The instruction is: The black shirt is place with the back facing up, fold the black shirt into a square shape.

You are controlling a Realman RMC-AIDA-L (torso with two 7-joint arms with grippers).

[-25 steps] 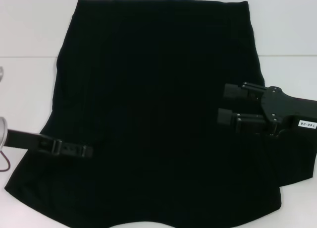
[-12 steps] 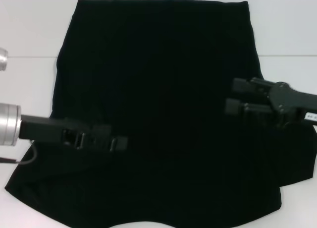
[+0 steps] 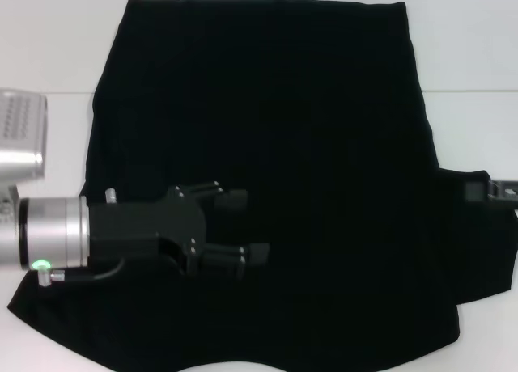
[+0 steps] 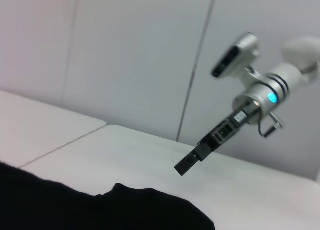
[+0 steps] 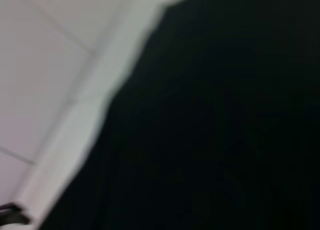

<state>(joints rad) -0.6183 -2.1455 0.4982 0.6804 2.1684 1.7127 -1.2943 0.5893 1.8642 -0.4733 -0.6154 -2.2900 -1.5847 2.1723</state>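
- I've got the black shirt spread flat on the white bench, filling most of the head view, its straight edge at the far side and its curved edge nearest me.
- A short sleeve sticks out on the right side of the shirt, near the frame edge.
- My left gripper is over the left half of the shirt, reaching in from the left with its silver wrist behind it and a green light on the cuff.
- Its two black fingers are spread apart with nothing between them, pointing toward the middle of the cloth.
- From the head view I can't say whether the fingers touch the fabric or sit just above it.
- My right gripper barely shows in the head view, only a dark part at the right edge beside the sleeve.
- The left wrist view catches it better: it hangs above the bench, tilted downward, clear of the shirt, with a blue light on its wrist.
- I see it edge-on there, so I cannot tell whether its fingers are parted or together.
- The right wrist view shows black cloth across most of the frame with a strip of white bench along one side.
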